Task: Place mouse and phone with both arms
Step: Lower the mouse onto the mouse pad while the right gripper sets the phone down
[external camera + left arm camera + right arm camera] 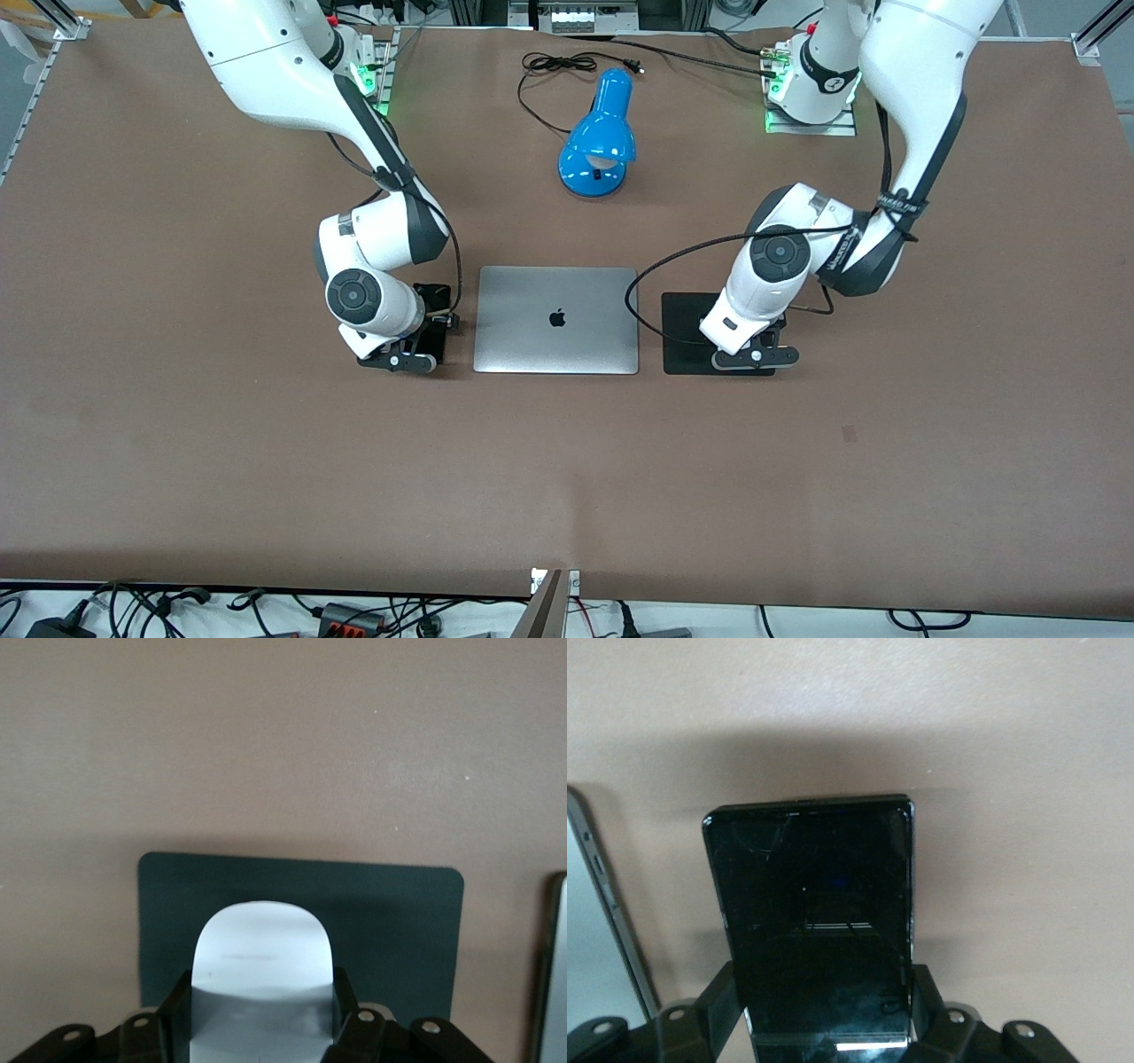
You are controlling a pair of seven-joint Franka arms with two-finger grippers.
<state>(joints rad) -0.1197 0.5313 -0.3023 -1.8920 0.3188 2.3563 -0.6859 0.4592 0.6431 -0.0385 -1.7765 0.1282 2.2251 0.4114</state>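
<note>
My left gripper [757, 357] is low over the black mouse pad [687, 332], beside the laptop toward the left arm's end. In the left wrist view the gripper [261, 1005] is shut on the white mouse [261, 948], which is over the pad [390, 921]. The mouse is hidden under the hand in the front view. My right gripper [399, 359] is low beside the laptop, toward the right arm's end. In the right wrist view it [824, 997] is shut on the black phone [811, 904], just over the brown table. Part of the phone [434, 294] shows in the front view.
A closed silver laptop [556, 319] lies between the two grippers; its edge shows in both wrist views [554, 974] [594, 895]. A blue desk lamp [598, 142] with a black cord [558, 66] lies farther from the front camera. The brown table [567, 478] spreads all around.
</note>
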